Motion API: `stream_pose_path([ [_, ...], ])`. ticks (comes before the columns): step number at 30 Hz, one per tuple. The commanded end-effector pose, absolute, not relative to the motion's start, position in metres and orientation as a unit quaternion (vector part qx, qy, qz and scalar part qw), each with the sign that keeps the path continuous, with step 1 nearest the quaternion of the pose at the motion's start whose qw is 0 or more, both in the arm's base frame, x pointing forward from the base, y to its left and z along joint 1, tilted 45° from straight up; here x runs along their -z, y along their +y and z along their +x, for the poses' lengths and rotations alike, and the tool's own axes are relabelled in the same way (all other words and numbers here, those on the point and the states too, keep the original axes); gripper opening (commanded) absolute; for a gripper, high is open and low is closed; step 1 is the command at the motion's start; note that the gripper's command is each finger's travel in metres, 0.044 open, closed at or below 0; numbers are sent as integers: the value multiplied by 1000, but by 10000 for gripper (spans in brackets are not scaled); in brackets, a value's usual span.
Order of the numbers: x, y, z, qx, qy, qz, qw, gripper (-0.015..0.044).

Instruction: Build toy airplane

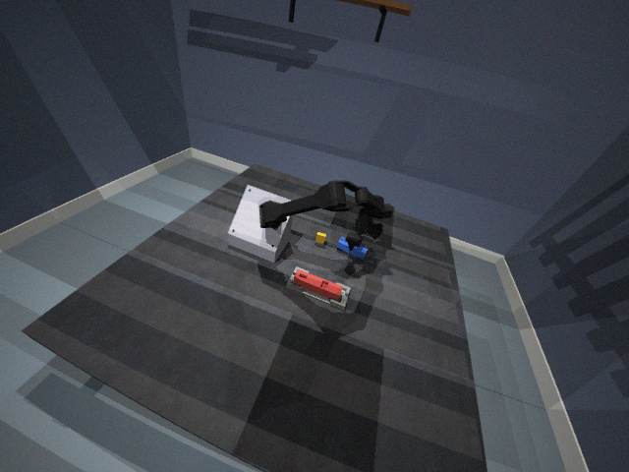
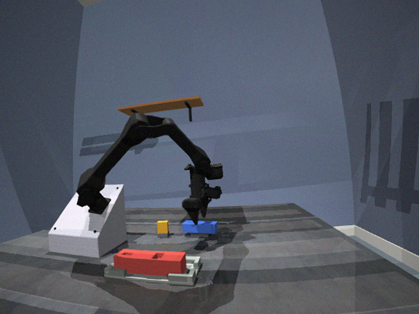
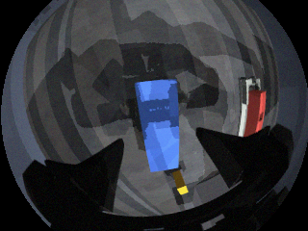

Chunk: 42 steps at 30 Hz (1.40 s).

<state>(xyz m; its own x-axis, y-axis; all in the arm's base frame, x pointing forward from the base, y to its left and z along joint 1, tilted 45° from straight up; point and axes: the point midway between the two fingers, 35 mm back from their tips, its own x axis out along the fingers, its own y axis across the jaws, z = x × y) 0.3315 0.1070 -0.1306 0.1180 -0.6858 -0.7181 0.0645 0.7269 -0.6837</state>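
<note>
Blue wing [image 1: 354, 250] [image 2: 200, 227] [image 3: 159, 126] lies beneath the hand [image 1: 364, 245] [image 2: 200, 219] [image 3: 160, 137], its fingers spread and holding nothing.

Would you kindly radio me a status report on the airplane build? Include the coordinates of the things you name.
End effector [image 1: 363, 241] [image 2: 199, 219] [image 3: 161, 137] open, above blue wing [image 1: 357, 250] [image 2: 205, 227] [image 3: 166, 140]. Red fuselage [image 1: 315, 285] [image 2: 148, 263] [image 3: 255, 112] in cradle [image 1: 339, 306] [image 2: 181, 278] [image 3: 243, 103], both sockets empty. Yellow fin [image 1: 320, 237] [image 2: 162, 226] [image 3: 183, 191] unfitted. No obstruction seen.
</note>
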Motion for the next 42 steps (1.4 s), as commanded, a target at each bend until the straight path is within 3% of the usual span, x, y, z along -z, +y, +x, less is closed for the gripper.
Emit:
stream_pose_path([
  [1, 136, 100, 331, 268, 609, -261, 700, 440],
  [17, 153, 84, 333, 269, 608, -261, 699, 440],
  [26, 153, 84, 333, 269, 608, -261, 699, 204],
  [33, 153, 84, 333, 269, 608, -261, 699, 157],
  [39, 149, 88, 333, 267, 610, -261, 699, 0],
  [42, 144, 95, 332, 266, 611, -261, 698, 0],
])
